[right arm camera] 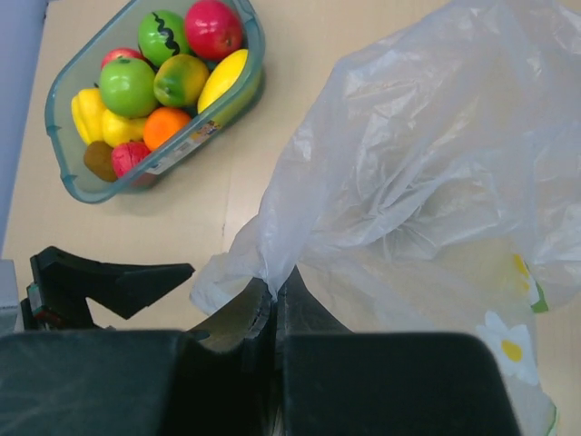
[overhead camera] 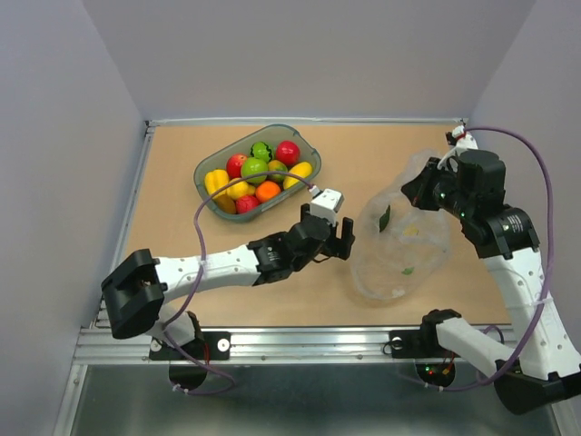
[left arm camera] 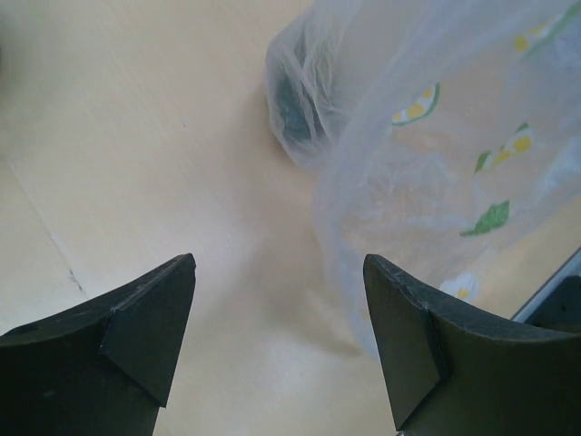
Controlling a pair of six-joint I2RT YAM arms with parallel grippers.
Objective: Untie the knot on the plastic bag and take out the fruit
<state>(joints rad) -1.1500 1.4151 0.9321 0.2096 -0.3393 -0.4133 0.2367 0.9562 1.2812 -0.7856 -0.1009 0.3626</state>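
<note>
Nearest, the right hand is clenched on a fold of the plastic bag, which lies on the bench's right side, while the left hand gapes just beside it; pulling hard could tear the thin film or tip out the dark fruit inside.

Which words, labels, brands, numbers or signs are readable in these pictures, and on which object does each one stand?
No text can be read in any view.
Sticker on the side wall of the tray: it carries some print, but this is too small and blurred to read.
Plastic bag: only printed flowers and leaves, no letters or numbers.
</note>
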